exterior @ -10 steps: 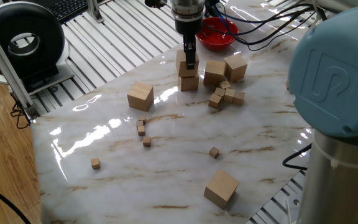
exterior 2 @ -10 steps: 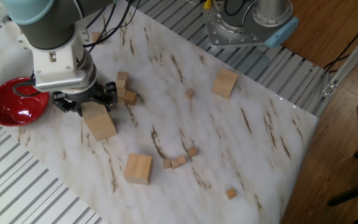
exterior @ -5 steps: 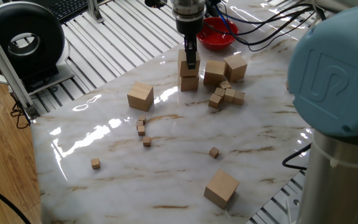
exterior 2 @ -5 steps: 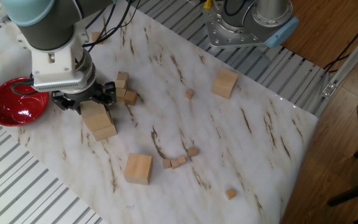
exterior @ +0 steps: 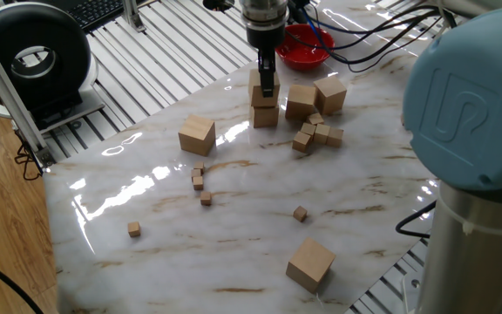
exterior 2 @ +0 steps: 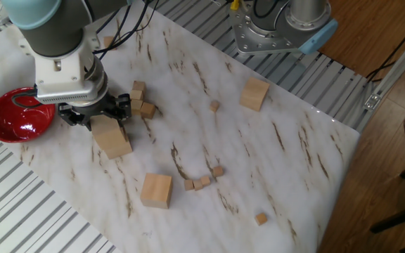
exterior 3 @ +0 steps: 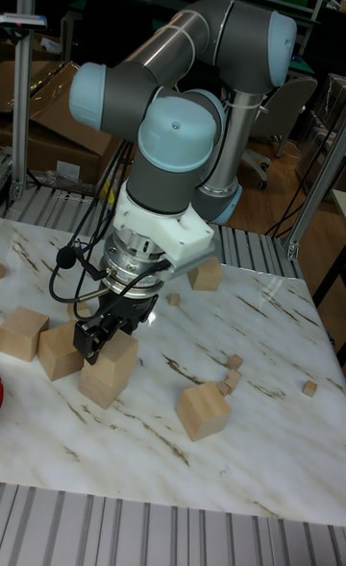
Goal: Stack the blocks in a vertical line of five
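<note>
A second block [exterior: 263, 85] is being gripped by the jaws of the gripper [exterior 3: 104, 333] on top of a first block [exterior: 266, 114] near the red bowl [exterior 2: 16, 121]. If it is being released off-centre or twisted, a topple is being risked. The arm is being held vertically above the surface [exterior: 234, 227], wrist pointing down.

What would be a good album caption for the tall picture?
Robot's end effector holding a wooden block atop another block on a marble table.

Robotics lab: marble table [exterior: 260, 253] on aluminium rails [exterior: 159, 61], cardboard boxes [exterior 3: 48, 95].
</note>
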Robot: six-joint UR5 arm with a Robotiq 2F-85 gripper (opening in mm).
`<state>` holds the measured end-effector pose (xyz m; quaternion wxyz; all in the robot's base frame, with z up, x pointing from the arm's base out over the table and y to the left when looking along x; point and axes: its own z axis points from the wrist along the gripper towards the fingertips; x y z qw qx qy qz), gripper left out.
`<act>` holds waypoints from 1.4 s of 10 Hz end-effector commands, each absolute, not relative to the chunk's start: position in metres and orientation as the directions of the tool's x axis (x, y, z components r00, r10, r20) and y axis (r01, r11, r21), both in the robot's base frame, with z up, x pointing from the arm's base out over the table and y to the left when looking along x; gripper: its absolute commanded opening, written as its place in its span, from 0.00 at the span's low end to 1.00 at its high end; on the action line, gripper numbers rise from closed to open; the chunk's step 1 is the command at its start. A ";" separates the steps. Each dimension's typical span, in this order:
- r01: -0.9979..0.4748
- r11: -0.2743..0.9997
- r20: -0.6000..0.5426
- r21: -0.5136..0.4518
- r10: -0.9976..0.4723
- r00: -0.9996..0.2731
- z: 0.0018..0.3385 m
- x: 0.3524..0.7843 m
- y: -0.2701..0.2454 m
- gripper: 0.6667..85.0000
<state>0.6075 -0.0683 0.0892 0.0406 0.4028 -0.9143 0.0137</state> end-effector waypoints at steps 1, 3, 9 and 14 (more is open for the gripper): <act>-0.736 0.676 0.053 0.016 -0.736 -0.675 0.089 0.612 -0.062 0.41; -0.736 0.677 0.056 0.018 -0.736 -0.675 0.090 0.611 -0.062 0.43; -0.738 0.674 0.079 0.022 -0.737 -0.671 0.091 0.606 -0.067 0.51; -0.738 0.673 0.090 0.037 -0.738 -0.669 0.092 0.601 -0.067 0.53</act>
